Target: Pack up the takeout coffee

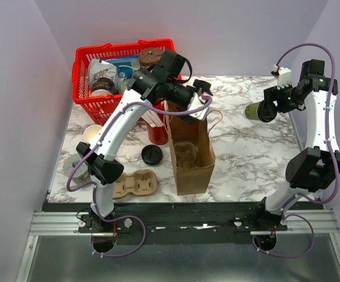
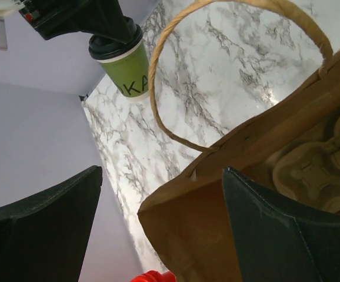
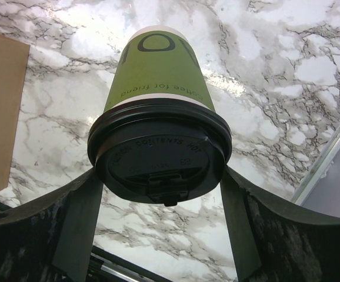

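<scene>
The takeout coffee [image 3: 158, 70], a green cup with a black lid [image 3: 158, 154], is held tilted in the air, with my right gripper [image 3: 161, 176] shut on its lid end. From above, that cup [image 1: 254, 111] hangs over the marble at the right, and the right gripper [image 1: 268, 108] is well apart from the brown paper bag [image 1: 192, 170]. My left gripper [image 1: 200, 109] is open at the bag's upper rim. In the left wrist view the bag's corner [image 2: 187, 235] lies between its spread fingers [image 2: 40, 229], untouched. A pulp cup carrier [image 1: 185, 154] sits inside the bag.
A red basket [image 1: 90, 59] of supplies stands at the back left. Left of the bag are a red cup [image 1: 156, 134], a loose black lid [image 1: 151, 154], a second pulp carrier [image 1: 136, 183] and a cream cup [image 1: 92, 133]. The bag's handle [image 2: 158, 59] arches up.
</scene>
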Tool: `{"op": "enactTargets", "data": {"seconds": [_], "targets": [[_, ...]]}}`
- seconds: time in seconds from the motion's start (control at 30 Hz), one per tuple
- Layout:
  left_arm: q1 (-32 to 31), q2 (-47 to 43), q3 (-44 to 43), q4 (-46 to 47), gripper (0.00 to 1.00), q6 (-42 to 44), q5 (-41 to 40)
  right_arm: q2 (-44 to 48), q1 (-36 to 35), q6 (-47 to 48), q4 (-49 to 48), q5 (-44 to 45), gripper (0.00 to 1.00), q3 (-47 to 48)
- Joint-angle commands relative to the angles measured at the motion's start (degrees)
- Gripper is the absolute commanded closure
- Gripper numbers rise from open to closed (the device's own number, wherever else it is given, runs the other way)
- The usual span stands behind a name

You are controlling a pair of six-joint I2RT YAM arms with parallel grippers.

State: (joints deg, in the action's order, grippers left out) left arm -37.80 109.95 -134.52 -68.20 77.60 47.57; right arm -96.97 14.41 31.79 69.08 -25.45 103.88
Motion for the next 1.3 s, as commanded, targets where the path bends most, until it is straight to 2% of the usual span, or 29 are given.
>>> {"op": "enactTargets", "data": {"seconds": [0.0,0.07,0.17,0.23,0.3,0.57,0.63,0.67,0.7,0.93,1.0,1.13,1.27], "targets": [[-1.74,3.60,-6.11,-8.96,0.14,17.20,-2.65,2.40,0.18,1.08,1.23,-2.06,1.00,-1.48],[-2.27,3.87,-5.67,-11.33,0.16,20.47,-5.55,2.49,0.18,1.08,1.32,-2.14,1.00,-1.83],[-2.98,4.39,-5.40,-14.23,0.25,24.87,-9.33,2.57,0.18,0.90,1.23,-2.58,1.00,-2.19],[-3.42,4.83,-5.75,-15.46,0.40,25.32,-10.39,2.57,0.18,0.73,1.23,-2.94,0.99,-2.19],[-3.33,5.18,-5.84,-15.47,0.48,25.23,-10.66,2.75,0.18,0.64,1.23,-2.94,1.00,-2.27],[-3.33,4.57,-5.58,-12.92,0.55,24.26,-10.04,2.93,0.18,0.73,1.41,-2.67,0.99,-2.45],[-3.33,4.22,-4.79,-13.62,0.63,26.19,-10.74,2.66,0.18,0.73,1.59,-2.67,0.99,-1.84],[-3.33,3.87,-4.44,-13.80,0.73,26.72,-10.92,2.57,0.18,0.64,1.67,-2.67,1.00,-1.66],[-3.33,3.61,-4.18,-13.88,0.92,27.42,-10.92,2.66,0.18,0.64,1.76,-2.67,1.00,-1.48],[-3.51,2.90,-3.12,-11.00,1.00,25.94,-10.92,4.06,0.18,-0.94,0.97,-1.88,0.99,-0.26],[-3.42,2.46,-2.86,-8.45,1.00,21.03,-11.10,4.94,0.18,-1.47,0.97,-1.79,0.99,1.85],[-3.42,1.67,-2.77,5.84,1.00,5.66,-12.94,5.03,0.18,-3.22,1.06,-0.39,1.00,7.56],[-3.42,1.06,-3.12,11.77,1.00,-4.81,-15.75,5.65,0.18,-4.54,0.44,0.14,1.00,11.00]]}}
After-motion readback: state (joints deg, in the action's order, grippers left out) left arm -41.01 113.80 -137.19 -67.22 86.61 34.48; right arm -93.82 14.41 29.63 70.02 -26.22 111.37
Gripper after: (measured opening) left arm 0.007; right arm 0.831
